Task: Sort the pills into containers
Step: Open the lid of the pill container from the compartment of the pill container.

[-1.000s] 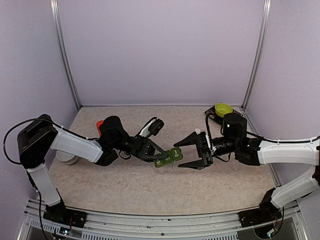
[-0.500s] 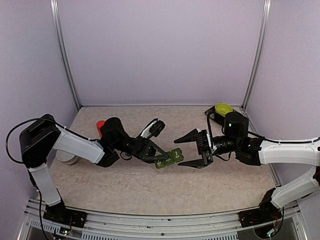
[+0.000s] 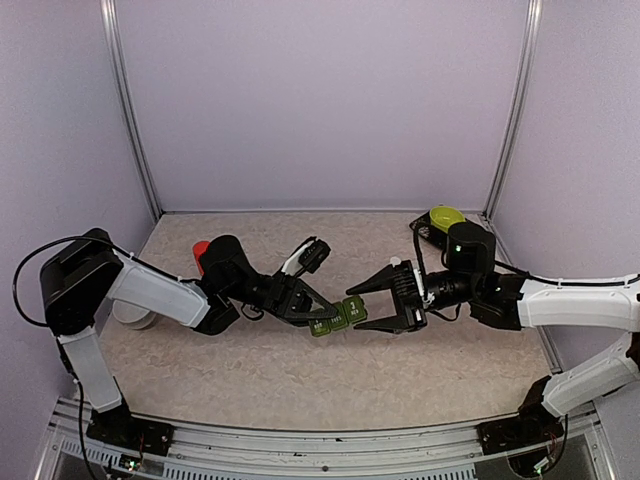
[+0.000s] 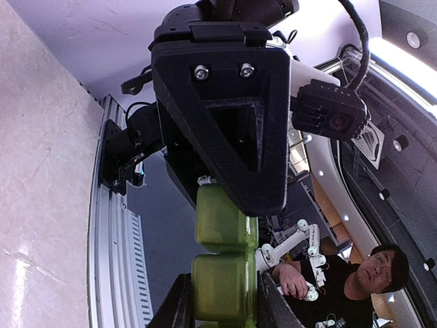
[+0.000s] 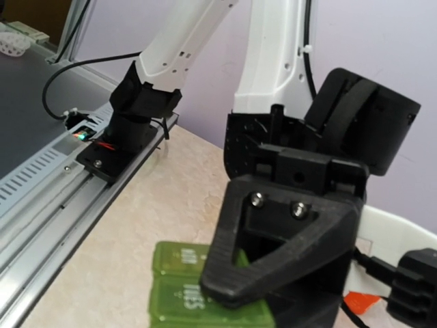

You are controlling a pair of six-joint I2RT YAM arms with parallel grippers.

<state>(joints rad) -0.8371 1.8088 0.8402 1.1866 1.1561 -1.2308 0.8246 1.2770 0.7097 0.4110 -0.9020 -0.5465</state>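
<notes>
Support comes from my left claw (image 3: 314, 314), clamped on one end of the dark green pill-container strip (image 3: 340, 318) over the table's (image 3: 250, 370) middle, presumably so my right claw (image 3: 354, 309) (jaws apart, flanking the free end) can open it.

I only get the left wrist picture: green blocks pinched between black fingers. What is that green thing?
Observer: From above, it's a strip of three joined lidded compartments, a pale mark on each lid, gripped at one end by the left hand.
Operator: And the big black triangle over it?
Observer: One finger of the right hand, whose open jaws stand either side of the strip's free end.
Operator: Any pills around?
Observer: None visible; a yellow-green bowl stands in the far right corner, but I can't see into it.
</notes>
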